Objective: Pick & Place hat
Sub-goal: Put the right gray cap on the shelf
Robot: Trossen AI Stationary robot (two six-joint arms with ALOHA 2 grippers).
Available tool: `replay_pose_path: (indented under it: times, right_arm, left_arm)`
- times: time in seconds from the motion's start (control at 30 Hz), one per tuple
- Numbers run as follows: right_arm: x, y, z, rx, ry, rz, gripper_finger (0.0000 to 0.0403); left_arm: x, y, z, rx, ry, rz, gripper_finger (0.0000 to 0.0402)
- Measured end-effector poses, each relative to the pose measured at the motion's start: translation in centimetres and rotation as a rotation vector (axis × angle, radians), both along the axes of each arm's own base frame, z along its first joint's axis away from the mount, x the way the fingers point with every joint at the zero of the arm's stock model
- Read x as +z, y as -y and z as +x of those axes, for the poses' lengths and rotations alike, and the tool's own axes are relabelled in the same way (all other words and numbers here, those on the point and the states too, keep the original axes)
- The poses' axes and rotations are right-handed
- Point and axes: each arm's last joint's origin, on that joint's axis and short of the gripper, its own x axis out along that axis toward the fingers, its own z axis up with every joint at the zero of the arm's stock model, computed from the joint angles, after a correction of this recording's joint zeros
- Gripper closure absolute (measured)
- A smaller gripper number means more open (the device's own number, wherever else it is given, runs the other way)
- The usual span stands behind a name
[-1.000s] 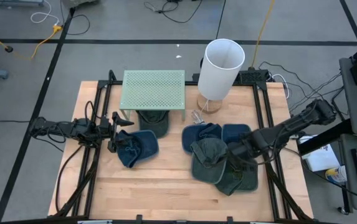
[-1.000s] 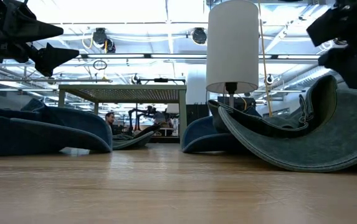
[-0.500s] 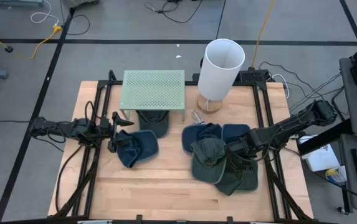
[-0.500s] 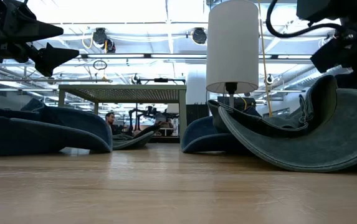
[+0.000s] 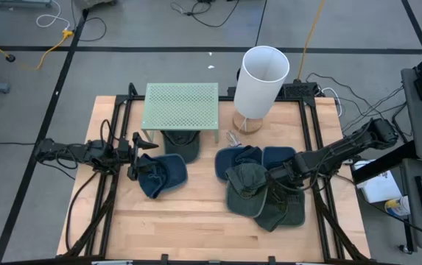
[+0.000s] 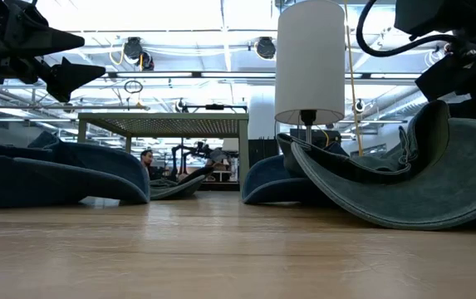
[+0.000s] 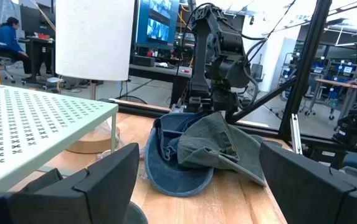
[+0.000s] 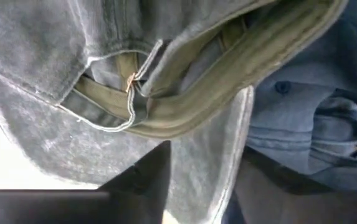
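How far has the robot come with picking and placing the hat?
Done: one hat lies under the green rack. In hand: the right gripper is down on the olive hat in the pile, fingers around its edge. Left: lifting and placing it. The left gripper waits, open.

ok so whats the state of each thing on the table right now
olive hat: upturned on the hat pile, right tool closing on its rim
navy hat: lying by the open left tool
dark hat: tucked under the green rack
lamp: upright
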Motion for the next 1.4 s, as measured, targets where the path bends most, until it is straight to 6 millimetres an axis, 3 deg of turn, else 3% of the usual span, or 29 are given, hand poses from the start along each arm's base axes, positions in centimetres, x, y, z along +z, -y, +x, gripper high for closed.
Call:
replay_pose_path:
  times: [0.37, 0.7, 1.07, 1.23, 1.4]
  right_arm:
    - [0.2, 0.0, -0.1, -0.015, -0.001, 0.017, 0.0393]
    - [1.3, -0.4, -1.0, -0.239, -0.129, 0.220, 0.0397]
    - [3.8, -1.0, -2.1, -0.265, -0.238, 0.624, 0.0395]
    - [4.7, -1.1, -2.1, -0.233, -0.184, 0.730, 0.0395]
    - [5.7, -1.4, -1.1, -0.182, 0.021, 0.762, 0.0395]
  left_arm:
    - [0.0, 0.0, 0.0, 0.000, 0.000, 0.000, 0.0066]
    - [0.0, 0.0, 0.0, 0.000, -0.001, 0.000, 0.0066]
    - [0.0, 0.0, 0.0, 0.000, 0.000, 0.000, 0.0066]
    - [0.0, 0.0, 0.0, 0.000, 0.000, 0.000, 0.0066]
    - [0.0, 0.0, 0.0, 0.000, -0.001, 0.000, 0.0066]
